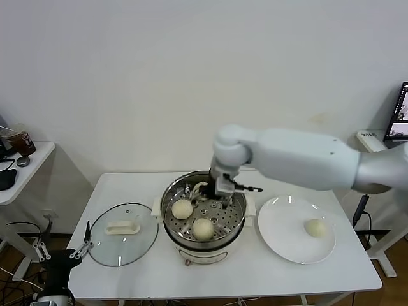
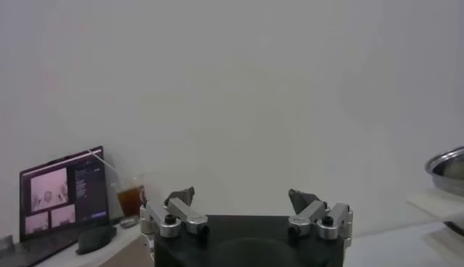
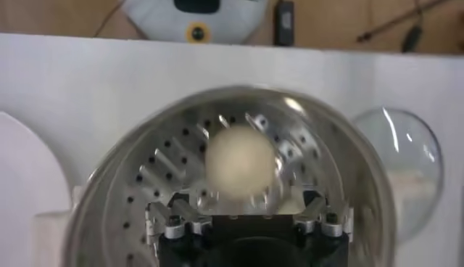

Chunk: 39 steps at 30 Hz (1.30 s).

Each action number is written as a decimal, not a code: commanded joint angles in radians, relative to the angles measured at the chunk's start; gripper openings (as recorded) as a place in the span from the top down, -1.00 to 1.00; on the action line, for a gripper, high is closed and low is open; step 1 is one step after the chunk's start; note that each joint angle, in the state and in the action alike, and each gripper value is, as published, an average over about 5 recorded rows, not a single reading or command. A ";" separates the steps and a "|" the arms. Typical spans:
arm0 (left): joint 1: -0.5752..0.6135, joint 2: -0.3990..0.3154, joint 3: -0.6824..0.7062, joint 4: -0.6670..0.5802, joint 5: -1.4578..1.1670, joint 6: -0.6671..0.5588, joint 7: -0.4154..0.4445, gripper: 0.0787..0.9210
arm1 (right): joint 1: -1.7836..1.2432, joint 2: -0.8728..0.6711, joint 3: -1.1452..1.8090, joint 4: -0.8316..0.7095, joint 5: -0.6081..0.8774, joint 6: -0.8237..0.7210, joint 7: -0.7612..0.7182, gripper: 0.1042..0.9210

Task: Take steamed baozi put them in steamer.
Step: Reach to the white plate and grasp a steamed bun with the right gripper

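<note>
The steamer (image 1: 237, 224) stands mid-table with two baozi on its tray, one at the left (image 1: 182, 208) and one at the front (image 1: 203, 228). Another baozi (image 1: 315, 227) lies on the white plate (image 1: 287, 245). My right gripper (image 1: 220, 191) hangs over the back of the steamer (image 3: 138, 167), jaws spread. A blurred baozi (image 3: 241, 161) shows just beyond my right gripper (image 3: 245, 204), over the perforated tray and narrower than the gap between the jaws. My left gripper (image 1: 62, 250) is held up beside the table's left front corner, open and empty (image 2: 241, 196).
The glass lid with a white handle (image 1: 122, 233) lies left of the steamer; it also shows in the right wrist view (image 3: 406, 167). A side table with a cup (image 1: 22, 141) stands far left. A laptop (image 2: 64, 199) shows in the left wrist view.
</note>
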 commanded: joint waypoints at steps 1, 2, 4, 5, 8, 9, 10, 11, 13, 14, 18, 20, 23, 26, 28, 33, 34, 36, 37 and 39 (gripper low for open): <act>-0.003 0.005 0.004 0.000 0.000 0.000 0.001 -0.77 | 0.016 -0.360 0.109 0.051 0.097 -0.471 -0.027 -0.76; -0.004 0.006 0.006 0.001 0.000 0.000 0.001 -0.77 | 0.003 -0.396 0.121 0.053 0.088 -0.514 -0.039 -0.76; -0.008 0.009 0.010 0.004 0.000 -0.001 0.001 -0.77 | -0.028 -0.458 0.140 0.047 0.065 -0.562 -0.065 -0.76; -0.010 0.010 0.013 0.006 0.000 -0.001 0.001 -0.77 | -0.048 -0.488 0.149 0.039 0.050 -0.576 -0.081 -0.76; -0.015 0.013 0.021 0.010 0.000 -0.002 0.002 -0.77 | -0.124 -0.547 0.181 0.011 0.013 -0.551 -0.112 -0.76; -0.016 0.014 0.024 0.011 0.001 -0.002 0.002 -0.77 | -0.163 -0.564 0.207 0.002 -0.001 -0.529 -0.117 -0.76; -0.017 0.014 0.027 0.011 0.001 -0.002 0.002 -0.77 | -0.207 -0.577 0.240 -0.005 -0.012 -0.511 -0.119 -0.76; -0.018 0.015 0.029 0.011 0.001 -0.002 0.002 -0.77 | -0.252 -0.589 0.281 -0.012 -0.024 -0.497 -0.120 -0.76; -0.020 0.016 0.031 0.011 0.002 -0.001 0.003 -0.77 | -0.364 -0.608 0.376 -0.024 -0.047 -0.490 -0.121 -0.76; -0.020 0.016 0.032 0.012 0.003 -0.001 0.003 -0.77 | -0.419 -0.615 0.421 -0.032 -0.063 -0.495 -0.120 -0.76; -0.020 0.017 0.031 0.011 0.003 0.000 0.003 -0.77 | -0.621 -0.620 0.575 -0.089 -0.139 -0.493 -0.118 -0.76; -0.019 0.017 0.031 0.011 0.003 0.000 0.003 -0.77 | -0.686 -0.608 0.630 -0.134 -0.169 -0.487 -0.110 -0.76; -0.016 0.017 0.030 0.011 0.004 -0.001 0.003 -0.77 | -0.743 -0.579 0.681 -0.197 -0.202 -0.474 -0.091 -0.76; -0.014 0.016 0.028 0.010 0.005 0.000 0.004 -0.77 | -0.778 -0.545 0.711 -0.243 -0.228 -0.466 -0.076 -0.76; -0.012 0.015 0.027 0.010 0.006 0.000 0.004 -0.77 | -0.794 -0.526 0.720 -0.263 -0.242 -0.465 -0.070 -0.76; -0.006 0.013 0.023 0.008 0.007 0.000 0.004 -0.77 | -0.811 -0.468 0.723 -0.307 -0.266 -0.459 -0.059 -0.76; -0.006 0.013 0.022 0.008 0.007 0.000 0.004 -0.77 | -0.811 -0.458 0.722 -0.314 -0.269 -0.459 -0.056 -0.76; -0.006 0.012 0.021 0.006 0.008 0.000 0.004 -0.77 | -0.810 -0.436 0.722 -0.328 -0.277 -0.457 -0.053 -0.76; -0.006 0.012 0.021 0.006 0.008 0.001 0.004 -0.77 | -0.810 -0.426 0.722 -0.335 -0.281 -0.456 -0.051 -0.76; -0.006 0.011 0.020 0.006 0.008 0.001 0.004 -0.77 | -0.808 -0.408 0.721 -0.350 -0.289 -0.454 -0.047 -0.76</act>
